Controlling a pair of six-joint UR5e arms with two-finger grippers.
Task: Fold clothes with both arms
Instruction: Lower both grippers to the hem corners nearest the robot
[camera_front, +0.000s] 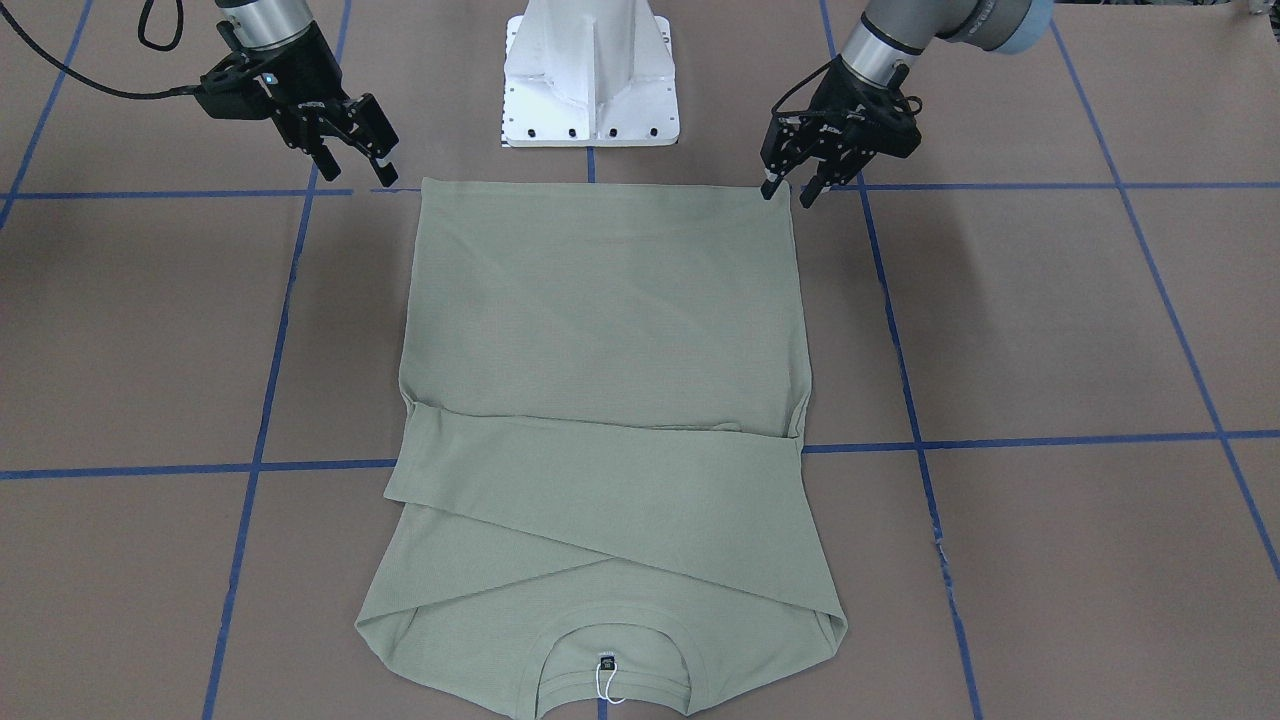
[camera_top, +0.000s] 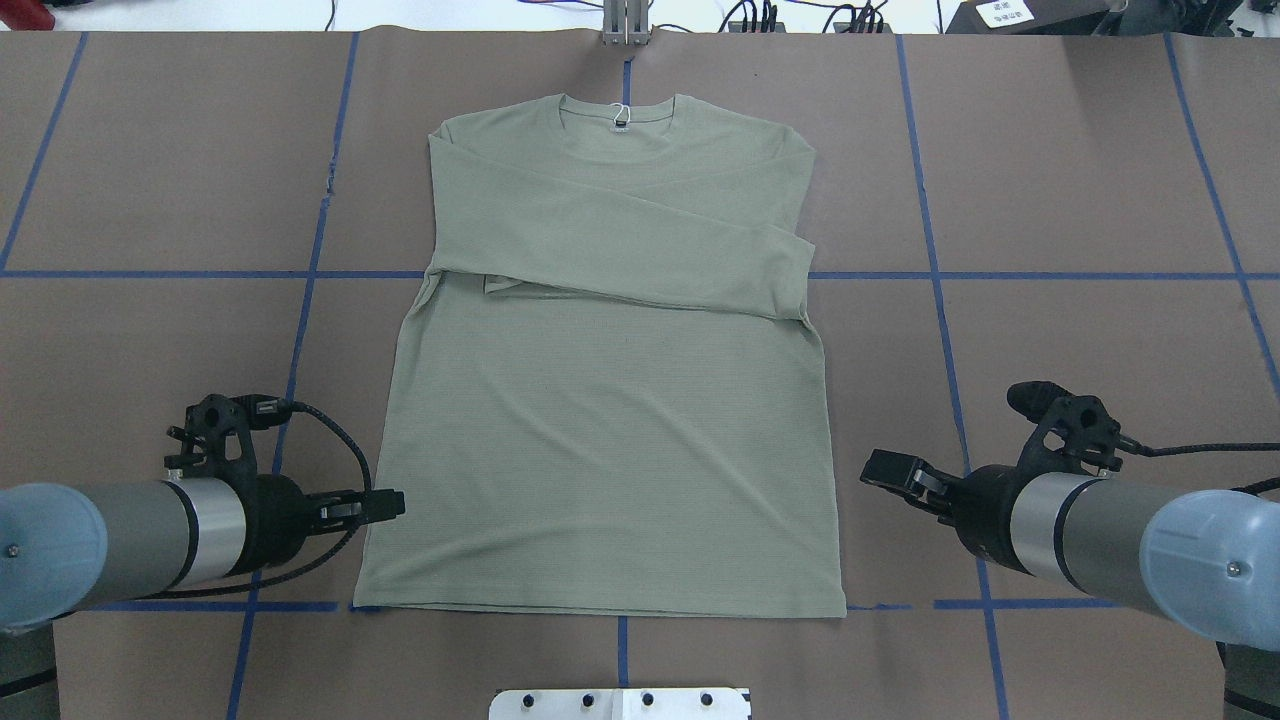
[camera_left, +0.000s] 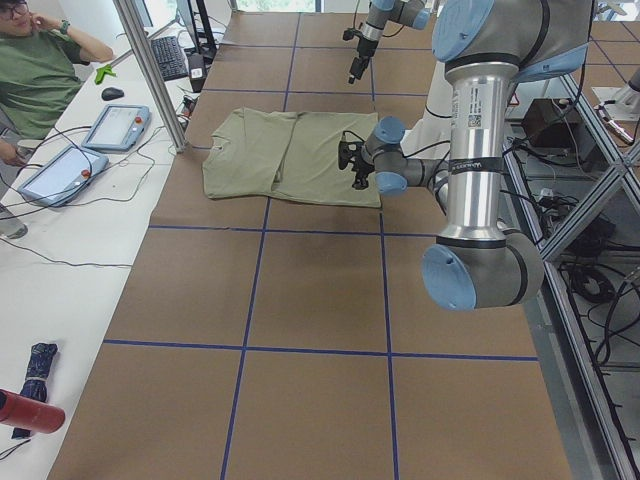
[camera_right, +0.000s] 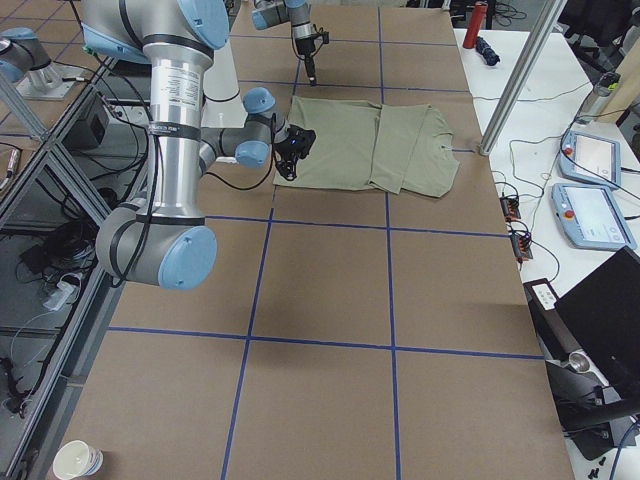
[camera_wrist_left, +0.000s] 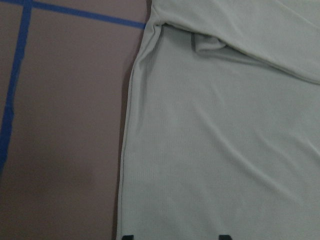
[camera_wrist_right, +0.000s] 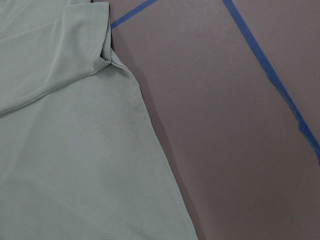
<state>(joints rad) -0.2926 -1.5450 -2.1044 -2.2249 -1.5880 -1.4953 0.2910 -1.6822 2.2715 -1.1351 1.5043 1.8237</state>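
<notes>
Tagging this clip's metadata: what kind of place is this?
Likely a robotics lab workcell: brown paper-covered table gridded with blue tape, grey-and-silver jointed left arm and right arm, grey touchscreen teach pendant on a white side bench.

In the front-facing view the lower edge runs close to the collar (camera_front: 615, 636) of the shirt (camera_front: 600, 330). The sleeves (camera_top: 640, 235) folded across the chest hide the cloth beneath them. The neck tag (camera_front: 606, 661) is too small for you to read. In the left wrist view the left gripper (camera_front: 787, 190) shows only as two dark fingertips (camera_wrist_left: 127, 236) at the bottom edge. Overhead, the left arm (camera_top: 120, 540) and right arm (camera_top: 1100, 545) run off the sides, and the white base (camera_top: 620, 703) is cut by the bottom edge. The person (camera_left: 40, 65) in the left side view is cropped at the corner.
</notes>
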